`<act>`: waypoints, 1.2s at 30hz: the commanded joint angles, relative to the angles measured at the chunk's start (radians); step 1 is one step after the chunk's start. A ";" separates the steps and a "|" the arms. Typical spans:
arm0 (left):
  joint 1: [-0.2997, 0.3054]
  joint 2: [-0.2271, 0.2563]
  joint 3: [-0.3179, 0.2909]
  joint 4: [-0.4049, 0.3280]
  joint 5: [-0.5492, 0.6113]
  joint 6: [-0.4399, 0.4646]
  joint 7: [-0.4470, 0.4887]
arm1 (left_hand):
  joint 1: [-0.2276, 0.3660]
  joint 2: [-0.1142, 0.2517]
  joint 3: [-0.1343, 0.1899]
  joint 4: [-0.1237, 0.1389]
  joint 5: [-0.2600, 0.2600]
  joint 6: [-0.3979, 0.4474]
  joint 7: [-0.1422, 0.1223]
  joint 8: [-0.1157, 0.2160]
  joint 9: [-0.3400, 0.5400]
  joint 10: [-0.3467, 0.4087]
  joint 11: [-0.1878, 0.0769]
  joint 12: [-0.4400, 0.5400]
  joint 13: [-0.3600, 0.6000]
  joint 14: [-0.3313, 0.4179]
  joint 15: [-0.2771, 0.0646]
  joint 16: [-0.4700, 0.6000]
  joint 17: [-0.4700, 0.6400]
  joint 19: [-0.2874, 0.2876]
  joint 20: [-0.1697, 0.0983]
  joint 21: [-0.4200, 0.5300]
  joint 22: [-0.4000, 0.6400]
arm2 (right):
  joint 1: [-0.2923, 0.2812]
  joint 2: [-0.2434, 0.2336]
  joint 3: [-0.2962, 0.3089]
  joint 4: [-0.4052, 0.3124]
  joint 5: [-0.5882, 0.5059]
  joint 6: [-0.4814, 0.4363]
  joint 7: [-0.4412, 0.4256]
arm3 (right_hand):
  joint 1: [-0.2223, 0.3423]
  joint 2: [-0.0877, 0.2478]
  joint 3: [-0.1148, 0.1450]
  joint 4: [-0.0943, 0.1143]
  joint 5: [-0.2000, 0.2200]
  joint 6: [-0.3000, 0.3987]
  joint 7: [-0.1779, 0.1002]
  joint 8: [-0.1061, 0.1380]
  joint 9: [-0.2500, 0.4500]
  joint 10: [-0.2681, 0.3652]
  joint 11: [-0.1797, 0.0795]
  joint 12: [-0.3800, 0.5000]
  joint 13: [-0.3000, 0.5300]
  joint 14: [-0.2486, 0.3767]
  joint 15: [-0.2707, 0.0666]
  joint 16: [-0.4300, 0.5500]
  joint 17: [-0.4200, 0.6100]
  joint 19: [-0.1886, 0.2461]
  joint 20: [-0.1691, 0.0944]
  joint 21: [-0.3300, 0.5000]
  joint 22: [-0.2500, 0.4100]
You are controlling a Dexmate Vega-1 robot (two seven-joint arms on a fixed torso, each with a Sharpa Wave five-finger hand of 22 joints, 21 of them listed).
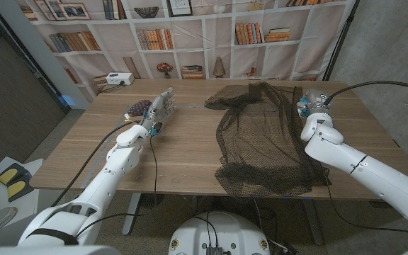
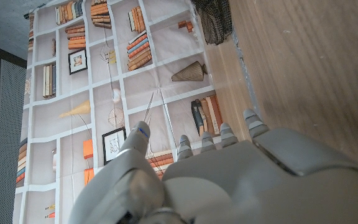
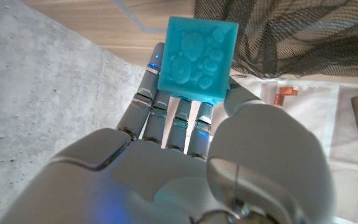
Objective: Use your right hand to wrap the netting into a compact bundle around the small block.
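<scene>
Right hand [image 3: 191, 118] grasping the block [image 3: 196, 57], a small translucent blue cube pinned against the fingers [image 3: 143, 109] with the thumb alongside. Held up clear of the bench [image 1: 183, 152], just beside the net's far right corner. Net [image 1: 264, 138] spread black and loose to the hand's inner side, trailing toward the robot and drooping over the bench's near edge, with a bunched heap at the far end. In the right wrist view, mesh [image 3: 291, 37] lying right next to the block; touching or not, hard to tell.

Likely handling: block rigid, light, probably smooth and a bit slippery, so best kept squeezed on opposite faces rather than by a corner. Net soft, limp, very light, no shape of its own; prone to snagging on fingertips and dragging as one sheet when tugged. Best taken at the nearest edge or the bunched corner, gathered little by little round the block, not pulled from the middle. Overhanging part apt to slide off the bench if disturbed.

Left hand [image 1: 158, 110] released, fingers extended and slightly apart, holding nothing, well away from the net.
</scene>
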 commanded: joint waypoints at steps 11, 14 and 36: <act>-0.014 0.009 -0.006 0.019 -0.006 -0.003 -0.035 | -0.008 0.002 0.005 0.000 0.005 0.002 0.001 -0.002 0.005 0.002 -0.004 -0.007 0.003 0.005 0.008 -0.002 0.004 0.007 0.006 0.003 0.006 | -0.055 -0.016 0.010 -0.123 -0.139 0.176 0.079 | 0.157 0.149 -0.004 0.016 0.000 0.009 -0.006 0.012 0.011 0.159 -0.048 0.005 -0.009 0.247 -0.339 0.070 0.117 -0.042 -0.012 0.014 -0.001; -0.014 0.010 -0.005 0.017 -0.005 -0.002 -0.035 | -0.008 0.002 0.006 0.000 0.005 0.001 0.003 -0.002 0.005 0.002 -0.004 -0.007 0.003 0.005 0.008 -0.003 0.004 0.008 0.006 0.004 0.006 | -0.059 -0.011 0.005 -0.126 -0.158 0.205 0.094 | 0.158 0.148 -0.005 0.017 0.000 0.009 -0.006 0.013 0.012 0.162 -0.051 0.005 -0.010 0.249 -0.339 0.069 0.117 -0.044 -0.013 0.017 -0.002; -0.011 0.005 -0.003 0.011 -0.005 -0.001 -0.033 | -0.011 0.001 0.009 0.000 0.005 0.001 0.001 -0.002 0.005 0.003 -0.003 -0.008 0.003 0.004 0.008 -0.004 0.004 0.008 0.006 0.003 0.006 | -0.080 0.042 0.001 -0.092 -0.258 0.328 0.192 | 0.167 0.147 -0.009 0.024 0.001 0.010 -0.006 0.017 0.018 0.166 -0.051 0.004 -0.022 0.258 -0.338 0.053 0.117 -0.054 -0.011 0.035 -0.007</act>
